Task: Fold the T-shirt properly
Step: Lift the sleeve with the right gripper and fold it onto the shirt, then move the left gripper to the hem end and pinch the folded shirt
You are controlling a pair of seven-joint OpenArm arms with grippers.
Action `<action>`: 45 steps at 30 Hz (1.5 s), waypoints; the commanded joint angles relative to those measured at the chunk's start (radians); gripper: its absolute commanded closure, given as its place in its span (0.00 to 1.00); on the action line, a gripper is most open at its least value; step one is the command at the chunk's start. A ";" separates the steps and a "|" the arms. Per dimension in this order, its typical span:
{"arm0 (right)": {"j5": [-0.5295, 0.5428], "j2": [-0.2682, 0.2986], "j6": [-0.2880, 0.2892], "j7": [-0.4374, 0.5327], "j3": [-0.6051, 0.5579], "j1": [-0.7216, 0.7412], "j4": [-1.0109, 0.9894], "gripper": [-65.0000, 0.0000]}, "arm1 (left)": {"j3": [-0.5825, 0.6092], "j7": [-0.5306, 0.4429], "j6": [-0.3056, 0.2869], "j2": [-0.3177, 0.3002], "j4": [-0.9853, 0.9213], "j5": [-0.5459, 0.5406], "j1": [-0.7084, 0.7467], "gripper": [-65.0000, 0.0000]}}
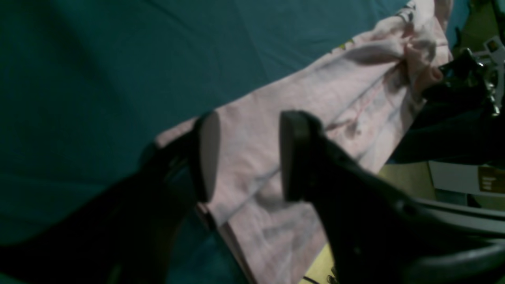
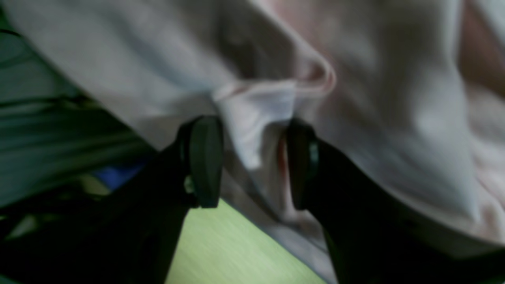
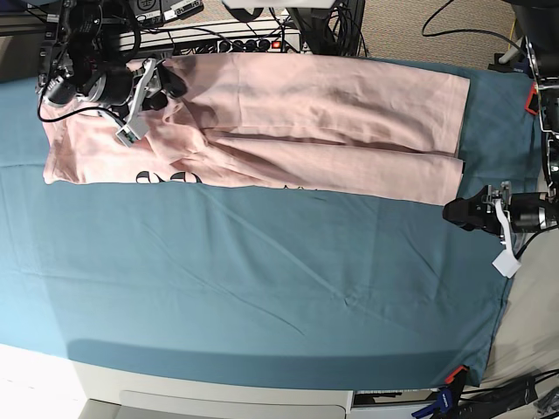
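The T-shirt (image 3: 306, 122) lies folded lengthwise, long axis across the worktop (image 3: 262, 288); both end effectors spread, left (image 3: 454, 212), right (image 3: 168, 90).

Both arms are black with white brackets, the right gripper (image 3: 166, 85) at upper left and the left gripper (image 3: 451, 211) at right each ending in 2 rounded black pads.

T-shirt (image 3: 306, 122) spread along upper part of table cloth (image 3: 262, 288). Right gripper (image 3: 168, 92) over its upper-left end; left gripper (image 3: 454, 212) just off its lower-right corner, frame right.
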 commanded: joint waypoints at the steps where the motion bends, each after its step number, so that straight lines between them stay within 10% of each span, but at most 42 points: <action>1: 0.068 0.014 0.001 0.013 0.008 0.003 0.018 0.59 | -0.008 -0.004 -0.005 -0.017 0.014 -0.024 -0.022 0.59; 7: 0.378 0.013 0.001 0.013 0.008 0.003 0.068 0.59 | -0.008 -0.004 -0.005 -0.011 0.014 -0.024 -0.017 0.59; 14: 0.389 -0.034 0.001 0.013 0.070 0.003 0.126 0.59 | -0.008 -0.004 -0.005 -0.032 0.014 -0.024 -0.016 0.59; 27: 0.086 -0.146 0.001 0.079 0.451 0.052 0.130 0.59 | -0.008 -0.004 0.016 -0.143 0.014 -0.024 0.189 0.59; 45: 0.048 -0.147 0.001 0.094 0.448 0.064 0.130 0.59 | -0.008 -0.004 0.015 0.047 0.014 -0.024 0.268 0.59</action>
